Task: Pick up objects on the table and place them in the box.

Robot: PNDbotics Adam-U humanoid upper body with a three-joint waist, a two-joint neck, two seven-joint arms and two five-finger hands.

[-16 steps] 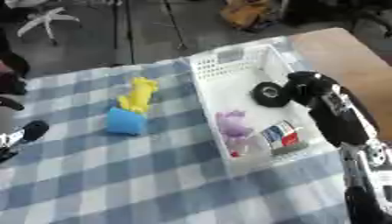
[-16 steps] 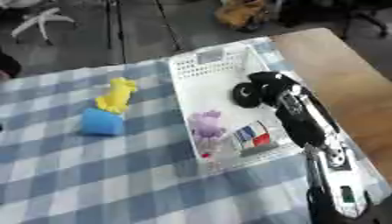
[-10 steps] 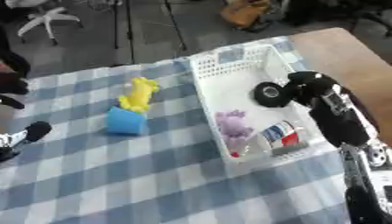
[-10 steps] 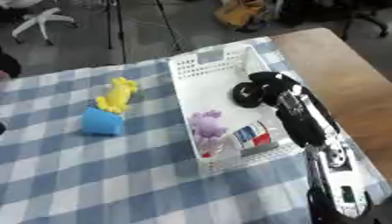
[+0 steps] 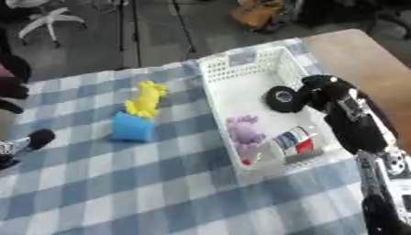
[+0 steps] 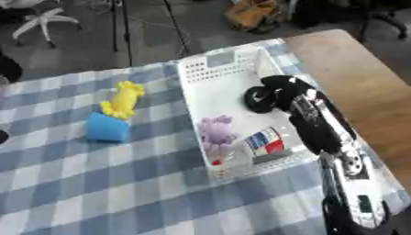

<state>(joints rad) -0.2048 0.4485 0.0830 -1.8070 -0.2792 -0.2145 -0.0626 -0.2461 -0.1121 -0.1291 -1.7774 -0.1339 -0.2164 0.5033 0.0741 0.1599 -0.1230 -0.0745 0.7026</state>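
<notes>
My right hand [image 5: 321, 91] is over the white box [image 5: 241, 64], fingers empty, high above a black roll [image 5: 281, 99] that lies on the box floor, its open centre facing up and toward the camera. I judge there is nothing to let go of: the roll is already inside the walls, directly under the fingers. Also in the box are a purple toy [image 5: 243, 132] and a small red-and-white pack [image 5: 294, 141], both nearer me than the roll.

Left on the checked bench [image 5: 120, 183] are a yellow toy [image 5: 145, 98] and a blue block [image 5: 131, 127], touching, well to the left of the box. The yellow toy's long axis runs away from me, tilted slightly right. My left hand [image 5: 24, 143] shows at the left edge and is nearer to both; whether it is open or curled I cannot tell.
</notes>
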